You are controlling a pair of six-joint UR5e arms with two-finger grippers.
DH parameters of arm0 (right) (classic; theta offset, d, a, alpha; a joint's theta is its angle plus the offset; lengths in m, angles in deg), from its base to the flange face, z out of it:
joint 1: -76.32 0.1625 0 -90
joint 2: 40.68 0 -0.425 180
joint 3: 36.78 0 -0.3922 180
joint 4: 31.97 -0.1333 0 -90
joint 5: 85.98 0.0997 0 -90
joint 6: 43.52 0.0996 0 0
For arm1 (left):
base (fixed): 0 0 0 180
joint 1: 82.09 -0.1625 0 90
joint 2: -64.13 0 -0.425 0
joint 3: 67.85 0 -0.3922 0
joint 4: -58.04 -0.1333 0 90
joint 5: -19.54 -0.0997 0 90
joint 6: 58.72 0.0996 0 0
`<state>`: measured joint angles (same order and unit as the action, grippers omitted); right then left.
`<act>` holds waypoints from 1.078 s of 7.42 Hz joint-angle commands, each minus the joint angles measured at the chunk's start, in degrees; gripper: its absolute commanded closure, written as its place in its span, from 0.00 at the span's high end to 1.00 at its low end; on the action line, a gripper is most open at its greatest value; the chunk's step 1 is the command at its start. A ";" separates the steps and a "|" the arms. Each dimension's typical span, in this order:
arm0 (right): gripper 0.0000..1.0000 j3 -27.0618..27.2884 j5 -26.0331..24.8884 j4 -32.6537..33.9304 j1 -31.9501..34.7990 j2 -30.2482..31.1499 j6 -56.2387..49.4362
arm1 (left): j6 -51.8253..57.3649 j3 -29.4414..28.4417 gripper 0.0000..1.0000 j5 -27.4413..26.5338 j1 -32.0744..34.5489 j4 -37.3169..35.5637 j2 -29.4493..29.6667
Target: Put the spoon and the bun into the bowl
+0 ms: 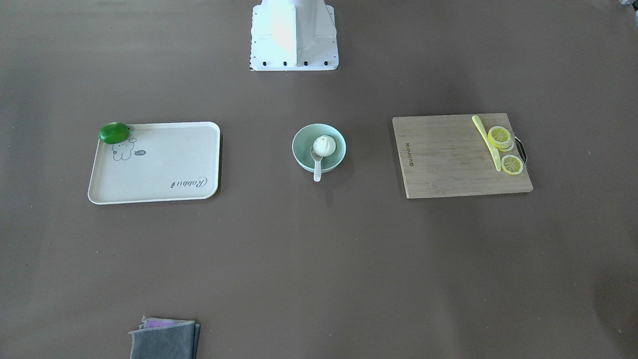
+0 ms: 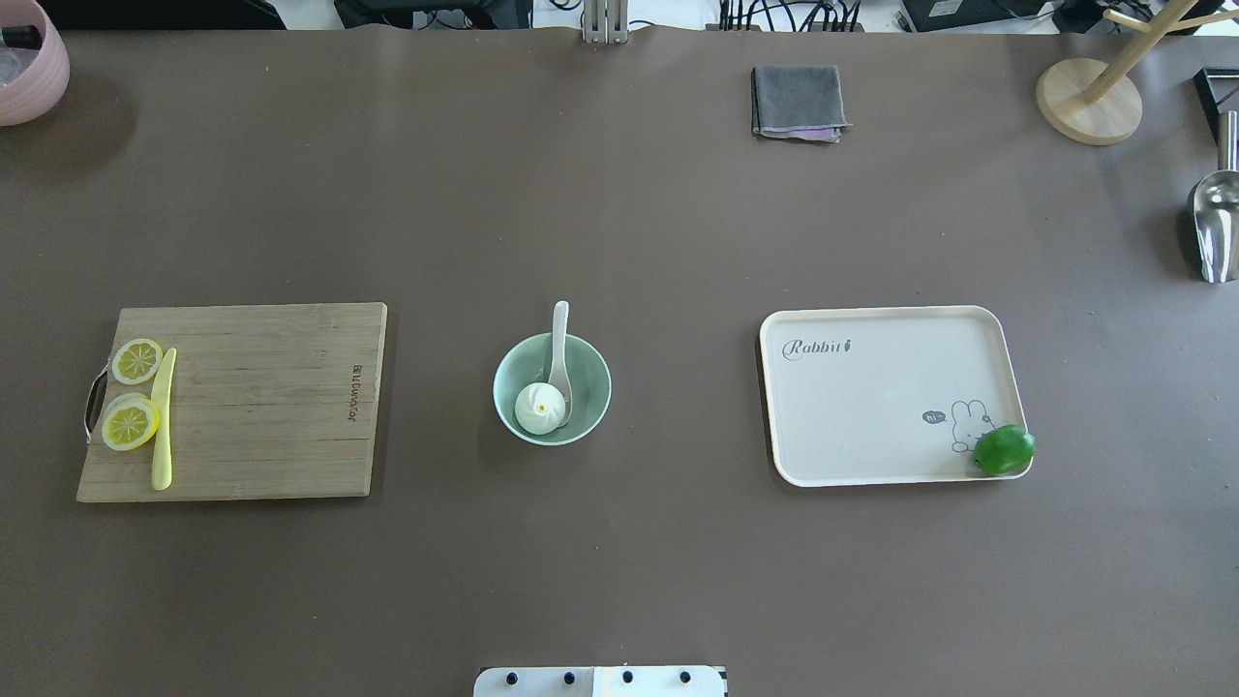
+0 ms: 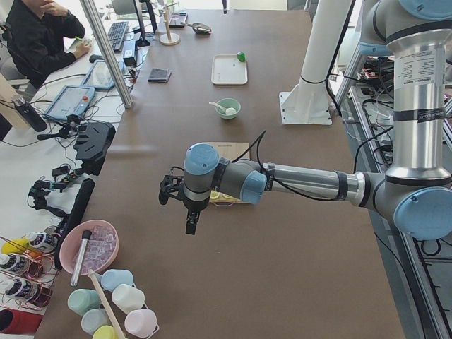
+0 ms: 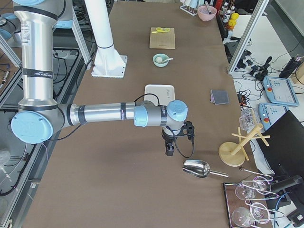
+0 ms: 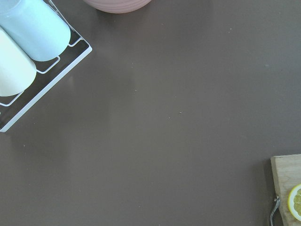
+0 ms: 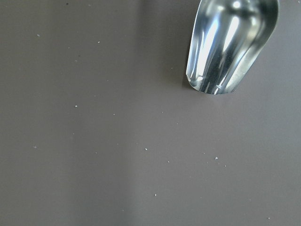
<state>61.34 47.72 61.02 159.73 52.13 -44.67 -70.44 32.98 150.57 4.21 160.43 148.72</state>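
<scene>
Left end effector [image 3: 191, 226]: hangs above bare desk [image 2: 619, 223] past the left end of the cutting board. It shows only in the side view, so I cannot tell how far open it is, but it grips nothing.
Pink bowl [image 2: 29, 73]: far left corner of the desk.
Cutting board [image 2: 261, 407]: wooden, flat on the left part of the desk, well apart from the bowl.
Lemon slices [image 2: 136, 361]: at the board's left end, beside the knife.
Knife [image 2: 163, 426]: thin, yellow-green, lying near to far, just right of the slices.
Bowl [image 2: 595, 382]: pale mint green, upright at the desk's middle, between board and tray.
Bun [image 2: 539, 408]: white, inside the bowl, on its near-left part.
Spoon [image 2: 559, 334]: white, scoop down in the bowl just right of the bun, handle leaning over the far rim.
Cloth [image 2: 797, 102]: grey, folded, far side of the desk, right of centre.
Tray [image 2: 871, 407]: cream, with a rabbit print, on the right part of the desk.
Green fruit [image 2: 1004, 450]: on the tray's near right corner.
Wooden stand [image 2: 1087, 102]: far right corner.
Metal scoop [image 6: 230, 42]: on the desk at the right edge.
Right end effector [image 4: 169, 151]: hangs above bare desk near the scoop and apart from it. I cannot tell its opening, but it holds nothing.
</scene>
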 commanded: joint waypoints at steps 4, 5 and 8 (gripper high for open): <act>1.00 -0.12 -0.10 0.00 0.00 -0.08 0.18 | -0.32 -0.81 0.98 -0.07 -0.17 0.00 0.14; 1.00 -0.12 -0.10 0.00 0.00 0.00 0.18 | -0.32 -0.81 0.98 -0.07 -0.17 0.00 0.14; 1.00 -0.04 -0.01 -0.09 0.00 0.18 0.18 | -0.32 -1.25 0.98 -0.07 -0.08 0.00 0.14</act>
